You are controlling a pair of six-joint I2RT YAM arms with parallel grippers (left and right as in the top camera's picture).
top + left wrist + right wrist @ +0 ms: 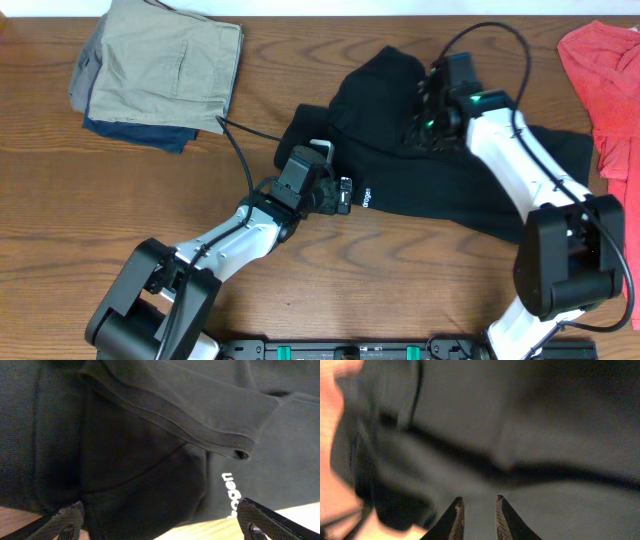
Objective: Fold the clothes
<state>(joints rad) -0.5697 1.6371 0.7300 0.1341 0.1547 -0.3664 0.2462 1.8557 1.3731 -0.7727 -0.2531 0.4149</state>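
Observation:
The black T-shirt lies crumpled across the middle of the wooden table, with white lettering near its front left edge. My left gripper is open at that edge. In the left wrist view its fingers straddle dark fabric, next to the lettering and a sleeve hem. My right gripper is over the bunched upper middle of the shirt. In the blurred right wrist view its fingers stand narrowly apart with grey-black fabric beneath them, holding nothing.
A folded pile of khaki and navy clothes sits at the back left. A red garment lies at the right edge. A black cable runs from the left arm toward the pile. Bare wood lies in front.

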